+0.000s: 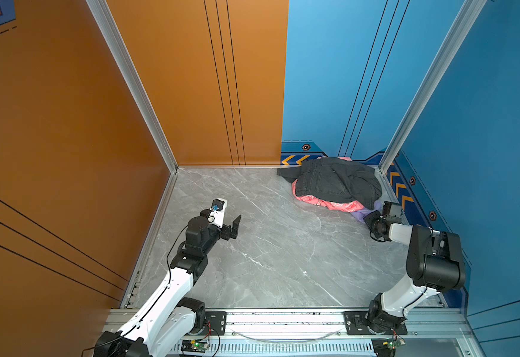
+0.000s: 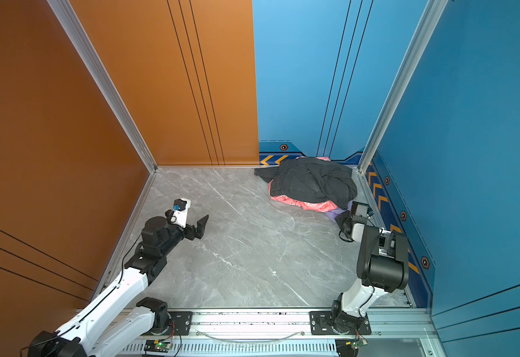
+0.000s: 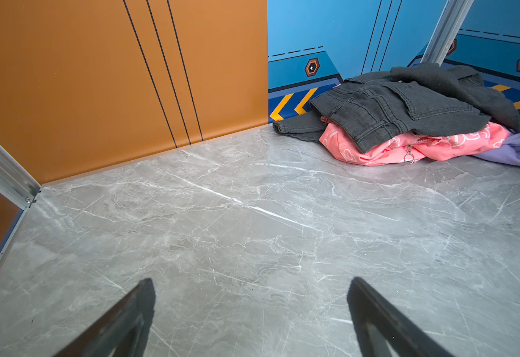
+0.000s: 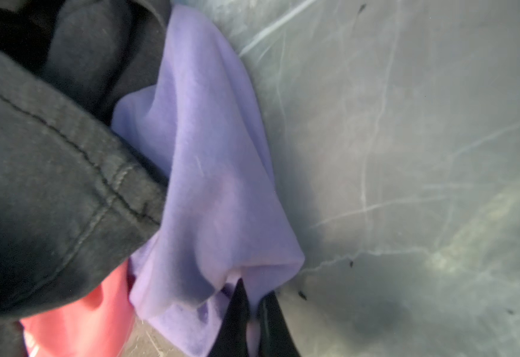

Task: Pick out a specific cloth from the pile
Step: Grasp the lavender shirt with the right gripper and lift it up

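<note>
The pile (image 1: 335, 182) lies in the far right corner: dark grey jeans (image 3: 407, 105) on top, a pink patterned garment (image 3: 385, 148) beneath. The cloth (image 4: 209, 173), plain lavender, pokes out at the pile's near right edge in both top views (image 1: 364, 214) (image 2: 335, 213). My right gripper (image 4: 254, 290) is shut on a fold of the cloth's edge, low at the floor (image 1: 368, 218). My left gripper (image 3: 252, 281) stands wide open and empty above the marble floor at the left (image 1: 234, 225), far from the pile.
Orange wall (image 1: 67, 123) on the left and blue wall (image 1: 484, 123) on the right enclose the marble floor (image 1: 268, 247). An aluminium post (image 1: 388, 160) stands right behind the pile. The arms' mounting rail (image 1: 283, 321) runs along the front edge.
</note>
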Controlling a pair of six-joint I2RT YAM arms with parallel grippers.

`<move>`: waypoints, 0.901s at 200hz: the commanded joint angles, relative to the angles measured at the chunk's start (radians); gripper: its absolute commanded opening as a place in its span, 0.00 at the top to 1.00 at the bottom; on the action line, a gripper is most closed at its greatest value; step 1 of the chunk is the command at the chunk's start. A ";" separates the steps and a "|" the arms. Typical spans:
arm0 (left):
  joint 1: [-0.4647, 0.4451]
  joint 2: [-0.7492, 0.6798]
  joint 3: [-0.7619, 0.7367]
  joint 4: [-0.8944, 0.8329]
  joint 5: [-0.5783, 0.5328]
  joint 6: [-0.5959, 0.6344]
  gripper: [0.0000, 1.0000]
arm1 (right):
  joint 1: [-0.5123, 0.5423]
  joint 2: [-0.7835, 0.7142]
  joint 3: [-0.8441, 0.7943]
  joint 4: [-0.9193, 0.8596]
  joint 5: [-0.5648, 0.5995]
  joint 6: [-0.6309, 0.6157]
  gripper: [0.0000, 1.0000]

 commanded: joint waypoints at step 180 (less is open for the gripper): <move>-0.034 -0.028 -0.007 -0.010 -0.014 0.023 0.02 | 0.088 -0.374 0.341 -0.053 0.026 0.033 1.00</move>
